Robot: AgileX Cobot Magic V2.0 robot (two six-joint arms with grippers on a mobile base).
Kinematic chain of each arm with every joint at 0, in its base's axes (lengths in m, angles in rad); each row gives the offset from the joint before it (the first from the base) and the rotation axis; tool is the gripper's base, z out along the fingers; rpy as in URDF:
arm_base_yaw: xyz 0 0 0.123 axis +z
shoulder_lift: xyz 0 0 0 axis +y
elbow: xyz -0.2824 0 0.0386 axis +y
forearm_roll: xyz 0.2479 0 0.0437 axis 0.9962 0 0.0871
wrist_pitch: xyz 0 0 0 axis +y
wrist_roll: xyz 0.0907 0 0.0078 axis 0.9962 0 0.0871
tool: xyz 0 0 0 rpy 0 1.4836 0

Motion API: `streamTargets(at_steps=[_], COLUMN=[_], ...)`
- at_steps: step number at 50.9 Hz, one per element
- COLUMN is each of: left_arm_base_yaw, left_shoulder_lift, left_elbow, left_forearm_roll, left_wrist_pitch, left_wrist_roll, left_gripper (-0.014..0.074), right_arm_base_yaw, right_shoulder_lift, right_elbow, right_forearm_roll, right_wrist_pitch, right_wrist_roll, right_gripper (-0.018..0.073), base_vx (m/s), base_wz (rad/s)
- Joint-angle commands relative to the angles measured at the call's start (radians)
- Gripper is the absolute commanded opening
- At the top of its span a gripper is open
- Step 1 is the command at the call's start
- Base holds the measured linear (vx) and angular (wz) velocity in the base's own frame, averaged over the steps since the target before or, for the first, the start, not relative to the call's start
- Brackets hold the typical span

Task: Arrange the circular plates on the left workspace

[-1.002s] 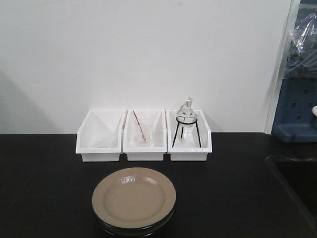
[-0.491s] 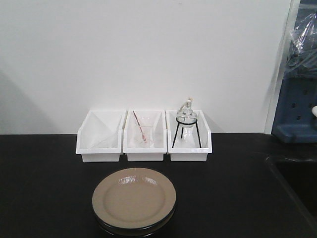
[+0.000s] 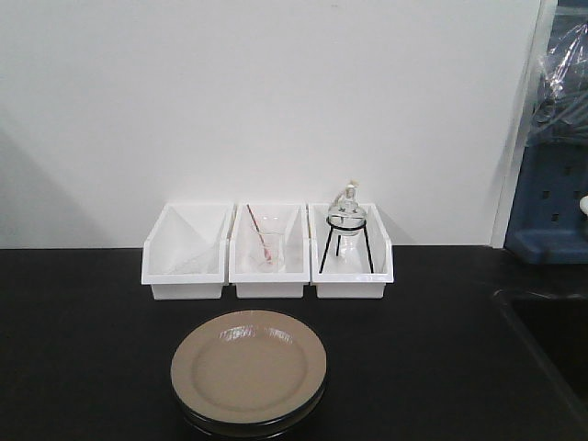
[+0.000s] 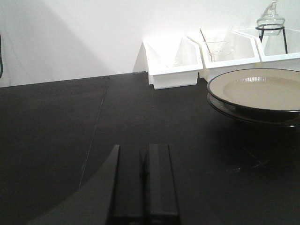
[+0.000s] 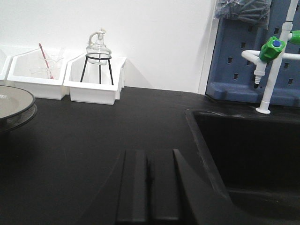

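Note:
Two circular plates [image 3: 248, 372], tan on top with dark rims, lie stacked one on the other at the front middle of the black countertop. The left workspace [image 3: 83, 340] is the bare black surface to their left. In the left wrist view the plates [image 4: 262, 91] sit ahead and to the right of my left gripper [image 4: 142, 157], which is shut on nothing, low over the counter. In the right wrist view only an edge of the plates [image 5: 11, 105] shows at far left; my right gripper [image 5: 147, 161] is shut and holds nothing. Neither gripper shows in the front view.
Three white bins [image 3: 266, 253] line the back wall; one holds a beaker with a red rod [image 3: 262, 241], another a glass flask on a black stand [image 3: 346, 225]. A recessed sink [image 5: 248, 150] lies right, with a green-tipped tap [image 5: 272, 49] and blue pegboard [image 5: 239, 51] behind it.

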Motion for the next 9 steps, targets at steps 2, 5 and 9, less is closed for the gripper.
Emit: streamTargets(at_steps=[2,5,9], left_arm_base_yaw=[0.004,0.004,0.004], left_shoulder_lift=[-0.016,-0.016,-0.016], left_elbow=[0.02,0.02,0.02], left_forearm_roll=[0.002,0.002,0.002], left_wrist_pitch=[-0.087,-0.087,-0.087], left_wrist_roll=[-0.008,-0.007,-0.007], left_gripper=[-0.0001,-0.0001,-0.0001], right_arm_base_yaw=[-0.004,-0.004,-0.004], right_shoulder_lift=[-0.009,-0.009,-0.009], right_elbow=[0.022,0.022,0.022], right_forearm_roll=[-0.016,-0.016,-0.016], right_wrist_pitch=[-0.071,-0.071,-0.071], right_wrist_roll=[-0.002,-0.002,-0.002], right_gripper=[-0.0003,-0.0003,-0.0003], base_vx=[0.0,0.0,0.0], base_wz=[0.0,0.0,0.0])
